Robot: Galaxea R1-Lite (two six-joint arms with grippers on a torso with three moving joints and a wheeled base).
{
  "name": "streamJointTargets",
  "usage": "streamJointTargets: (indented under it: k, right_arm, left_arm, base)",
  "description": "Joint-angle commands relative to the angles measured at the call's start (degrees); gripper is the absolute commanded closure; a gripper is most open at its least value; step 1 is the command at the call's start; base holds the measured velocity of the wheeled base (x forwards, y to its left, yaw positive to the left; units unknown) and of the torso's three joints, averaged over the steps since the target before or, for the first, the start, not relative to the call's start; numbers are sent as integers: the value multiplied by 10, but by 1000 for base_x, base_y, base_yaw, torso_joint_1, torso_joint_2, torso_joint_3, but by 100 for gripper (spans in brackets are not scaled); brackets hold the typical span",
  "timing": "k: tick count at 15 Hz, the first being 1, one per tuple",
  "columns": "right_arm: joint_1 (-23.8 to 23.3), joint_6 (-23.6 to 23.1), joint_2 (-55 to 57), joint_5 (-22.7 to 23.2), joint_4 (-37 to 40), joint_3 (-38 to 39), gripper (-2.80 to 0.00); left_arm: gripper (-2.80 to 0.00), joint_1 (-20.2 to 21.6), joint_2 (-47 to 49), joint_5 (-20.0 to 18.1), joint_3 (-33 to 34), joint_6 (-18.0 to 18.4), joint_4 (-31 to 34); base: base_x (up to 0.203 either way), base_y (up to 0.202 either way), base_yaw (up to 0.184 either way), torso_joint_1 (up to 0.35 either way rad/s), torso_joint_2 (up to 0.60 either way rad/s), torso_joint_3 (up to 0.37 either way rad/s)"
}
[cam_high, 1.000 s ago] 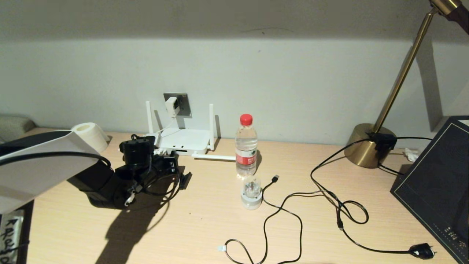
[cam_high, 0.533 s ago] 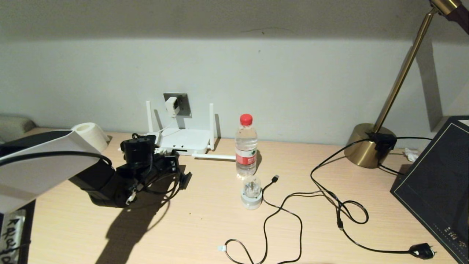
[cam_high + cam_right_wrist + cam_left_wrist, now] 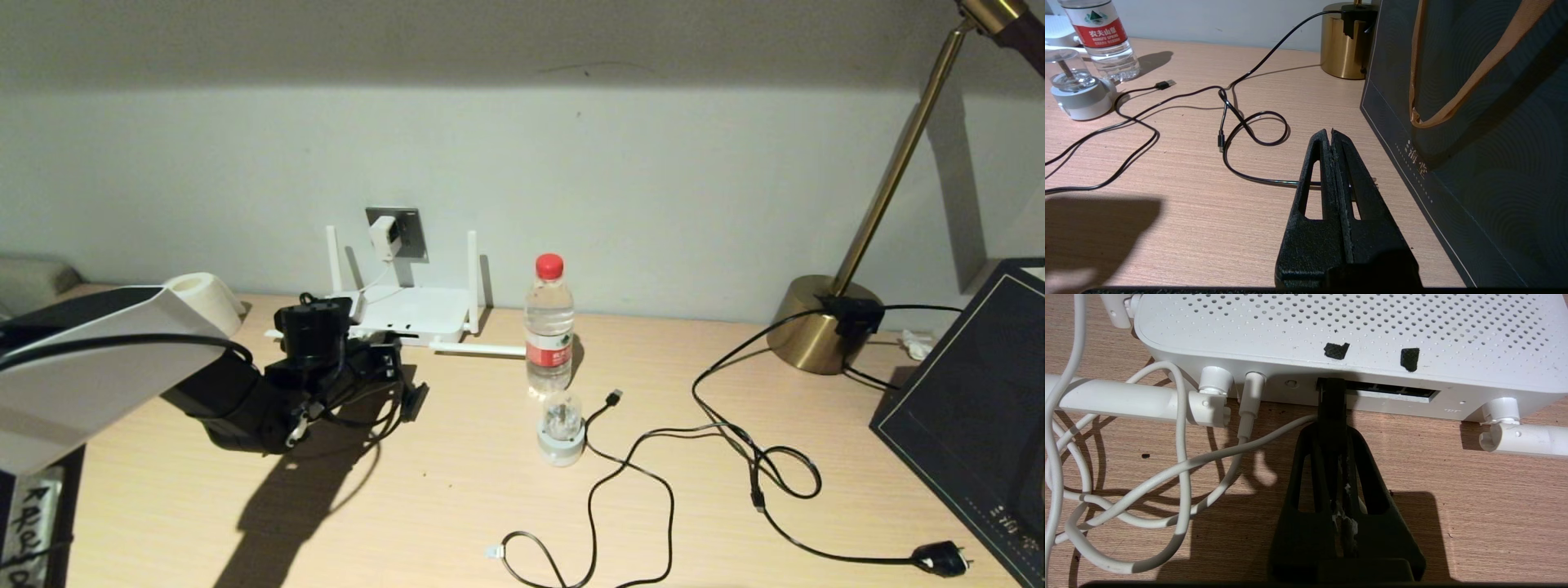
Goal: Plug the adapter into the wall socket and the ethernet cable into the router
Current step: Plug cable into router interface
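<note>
The white router (image 3: 416,312) lies flat against the wall, with the grey wall socket (image 3: 411,233) above it. The white adapter (image 3: 382,237) sits in the socket, and its thin white cord (image 3: 1180,469) runs to the router's back (image 3: 1331,330). My left gripper (image 3: 1332,430) is shut on the black connector of the ethernet cable (image 3: 1331,400). The connector's tip touches the left end of the router's port row (image 3: 1392,390). In the head view the left gripper (image 3: 377,353) is just in front of the router, with black cable looping beneath it (image 3: 371,425). My right gripper (image 3: 1331,132) is shut on nothing, low over the table.
A water bottle (image 3: 548,327) and a small clear-domed white device (image 3: 561,429) stand right of the router. Thin black cables (image 3: 653,457) sprawl across the table's right half. A brass lamp base (image 3: 820,322) and a dark paper bag (image 3: 1474,122) stand far right, a paper roll (image 3: 200,298) far left.
My left gripper has crept a little closer to the router's back with the connector still in it. Nothing else has moved.
</note>
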Motion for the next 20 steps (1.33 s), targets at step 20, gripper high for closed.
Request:
streamJointTargets:
  k: [20]
  right_arm:
    - [0, 0, 1, 0, -1, 20, 0]
  left_arm:
    - [0, 0, 30, -1, -50, 0, 7]
  base:
    - [0, 0, 0, 0, 0, 0]
